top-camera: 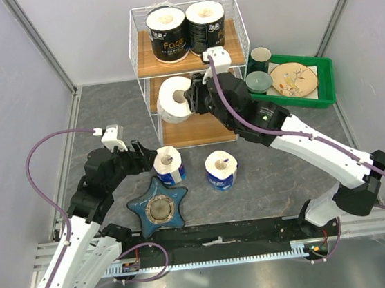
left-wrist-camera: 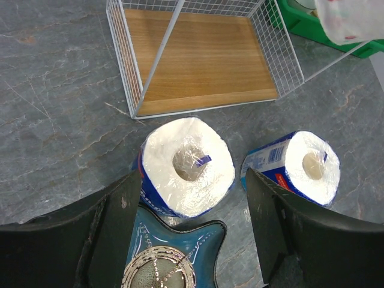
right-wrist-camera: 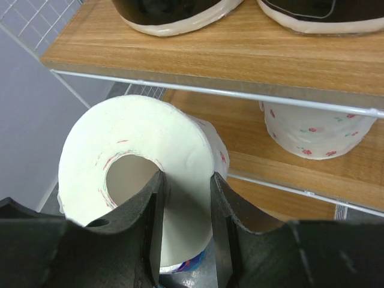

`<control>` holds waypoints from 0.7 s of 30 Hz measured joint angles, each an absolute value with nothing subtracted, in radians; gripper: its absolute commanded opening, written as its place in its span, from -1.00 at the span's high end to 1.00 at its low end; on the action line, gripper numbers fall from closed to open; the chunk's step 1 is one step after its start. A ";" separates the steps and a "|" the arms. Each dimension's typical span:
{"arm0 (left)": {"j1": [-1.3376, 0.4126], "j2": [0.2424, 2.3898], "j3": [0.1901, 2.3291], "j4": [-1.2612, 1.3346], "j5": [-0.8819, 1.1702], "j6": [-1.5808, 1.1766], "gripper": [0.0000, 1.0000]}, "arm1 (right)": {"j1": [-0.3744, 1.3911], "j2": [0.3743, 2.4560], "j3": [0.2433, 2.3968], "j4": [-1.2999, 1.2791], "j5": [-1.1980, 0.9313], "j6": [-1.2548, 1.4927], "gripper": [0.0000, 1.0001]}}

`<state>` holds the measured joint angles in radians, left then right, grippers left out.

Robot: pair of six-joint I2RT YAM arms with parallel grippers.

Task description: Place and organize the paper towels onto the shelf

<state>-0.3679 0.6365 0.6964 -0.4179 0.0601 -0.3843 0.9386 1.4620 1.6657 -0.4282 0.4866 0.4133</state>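
The white-wrapped paper roll [right-wrist-camera: 90, 150] sits at the front left of the white wire shelf with light wooden tiers [right-wrist-camera: 288, 51], level with its middle tier. I cannot tell whether it rests there. The right gripper [right-wrist-camera: 185, 180] is clamped on its wall, one finger in the core and one outside. A second white roll [right-wrist-camera: 312, 129], red-printed, stands on that tier, its top cut off. Two black-wrapped rolls [top-camera: 186, 28] occupy the top tier. The left gripper [left-wrist-camera: 192, 177], spread wide and holding nothing, hangs over a blue-white wrapped roll [left-wrist-camera: 189, 165]. Its twin [left-wrist-camera: 306, 165] stands just beside.
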 measured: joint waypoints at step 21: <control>-0.339 0.637 0.696 -0.417 0.091 -0.385 -0.55 | 0.940 1.571 1.761 -0.466 0.597 0.369 0.42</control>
<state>-0.3393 0.6369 0.6960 -0.4171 0.0914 -0.3851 0.9398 1.5711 1.7611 -0.4664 0.5972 0.3695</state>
